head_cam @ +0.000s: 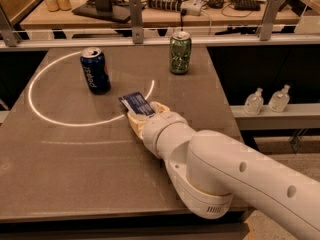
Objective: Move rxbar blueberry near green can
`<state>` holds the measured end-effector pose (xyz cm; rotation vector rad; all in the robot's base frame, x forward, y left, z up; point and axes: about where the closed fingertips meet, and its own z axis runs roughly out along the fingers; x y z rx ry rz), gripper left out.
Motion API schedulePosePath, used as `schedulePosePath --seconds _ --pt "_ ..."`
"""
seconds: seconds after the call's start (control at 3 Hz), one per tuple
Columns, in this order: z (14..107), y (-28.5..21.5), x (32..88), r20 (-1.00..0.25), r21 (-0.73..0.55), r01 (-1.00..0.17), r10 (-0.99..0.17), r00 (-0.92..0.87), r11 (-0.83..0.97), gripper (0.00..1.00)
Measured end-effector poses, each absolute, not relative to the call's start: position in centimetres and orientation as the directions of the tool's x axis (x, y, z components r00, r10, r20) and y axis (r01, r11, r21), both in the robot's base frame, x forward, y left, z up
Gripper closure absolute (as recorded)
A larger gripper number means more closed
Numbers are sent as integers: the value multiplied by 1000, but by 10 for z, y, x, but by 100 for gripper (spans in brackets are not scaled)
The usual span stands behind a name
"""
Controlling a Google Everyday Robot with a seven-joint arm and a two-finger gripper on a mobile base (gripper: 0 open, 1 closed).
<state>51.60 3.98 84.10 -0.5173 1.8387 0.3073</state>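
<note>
The rxbar blueberry [135,102], a flat dark-blue bar with pale text, is held just above the brown table [65,154] near its middle. My gripper [144,112] comes in from the lower right, its cream fingers [159,107] on either side of the bar's near end and closed on it. The bar's near end is hidden by the gripper. The green can [180,53] stands upright at the table's far side, up and to the right of the bar, well apart from it.
A dark blue soda can [95,70] stands upright to the left of the bar. A bright light ring [37,109] marks the tabletop. Two small clear bottles [255,101] sit on a shelf to the right. A cluttered desk lies behind a rail.
</note>
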Motion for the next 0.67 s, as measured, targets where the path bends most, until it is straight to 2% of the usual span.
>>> schedulePosePath --seconds 0.33,0.67 --pt "875 25 543 -974 -72 -433 -158 -165 899 100" --pt "888 6 565 -976 -145 -362 -193 -101 921 100"
